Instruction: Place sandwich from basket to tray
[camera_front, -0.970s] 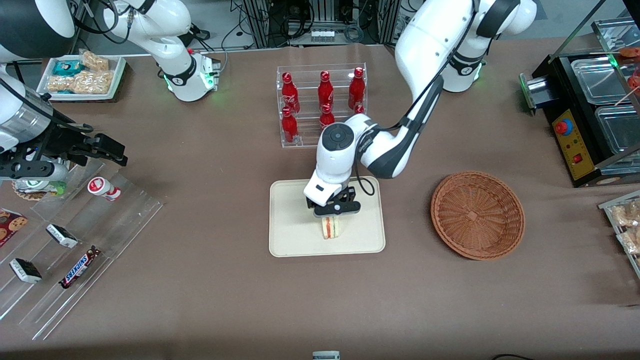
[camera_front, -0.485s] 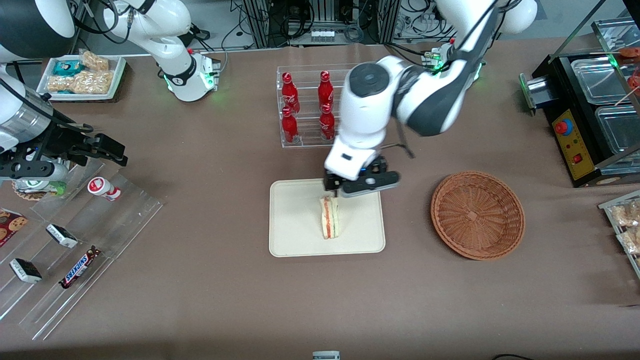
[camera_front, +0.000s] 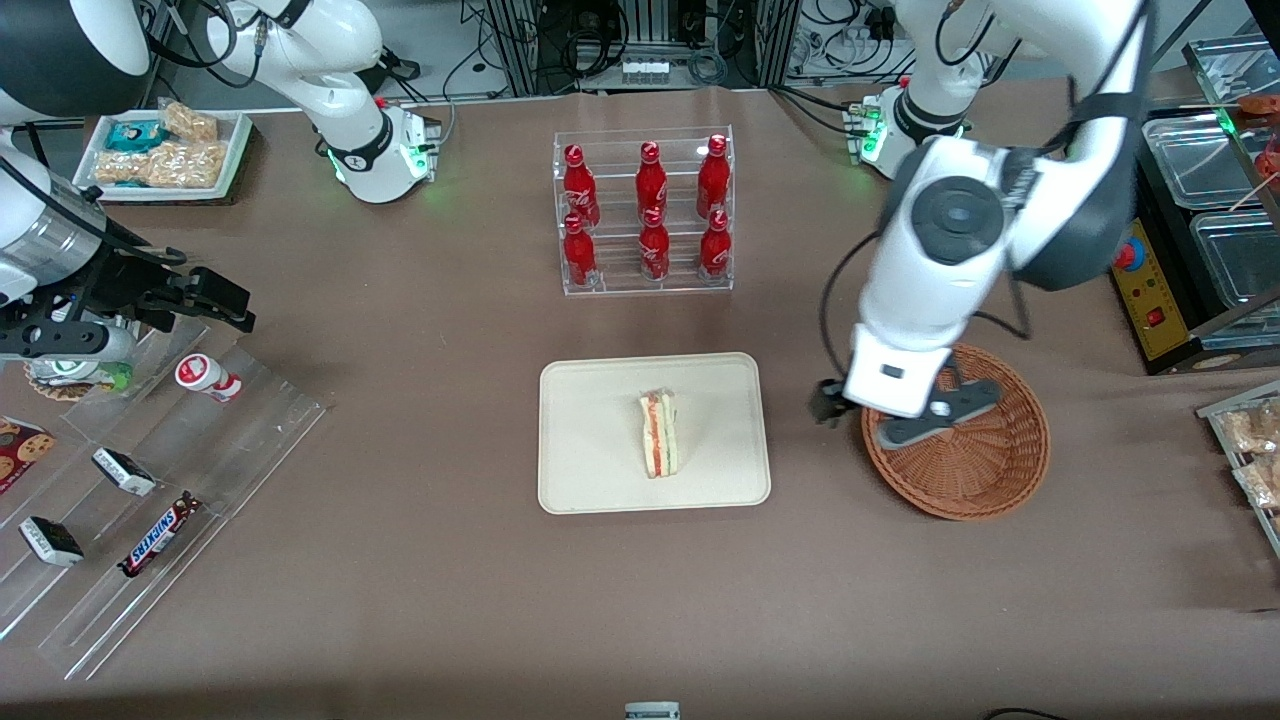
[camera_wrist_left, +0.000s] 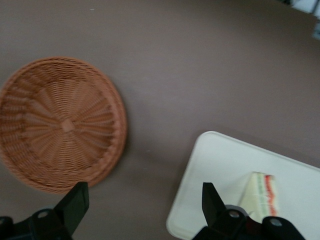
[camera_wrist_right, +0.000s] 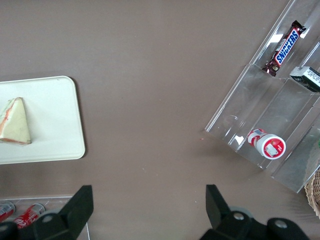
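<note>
The sandwich (camera_front: 659, 446), a pale wedge with orange-red and green layers, stands on the cream tray (camera_front: 590, 470) near its middle. It also shows on the tray (camera_wrist_left: 220, 165) in the left wrist view (camera_wrist_left: 259, 196) and in the right wrist view (camera_wrist_right: 14, 122). The woven basket (camera_front: 985, 478) is empty and lies beside the tray, toward the working arm's end; it shows in the left wrist view too (camera_wrist_left: 60, 125). My left gripper (camera_front: 880, 420) hangs open and empty above the basket's rim that faces the tray, its fingers (camera_wrist_left: 76, 202) spread wide over bare table.
A clear rack of red bottles (camera_front: 645, 210) stands farther from the front camera than the tray. Acrylic racks with snack bars (camera_front: 150, 540) lie toward the parked arm's end. A black machine (camera_front: 1180, 230) and snack trays stand toward the working arm's end.
My left gripper let go of the sandwich on the tray, rose and swung sideways from the tray to above the basket's rim. The sandwich stays standing on the tray.
</note>
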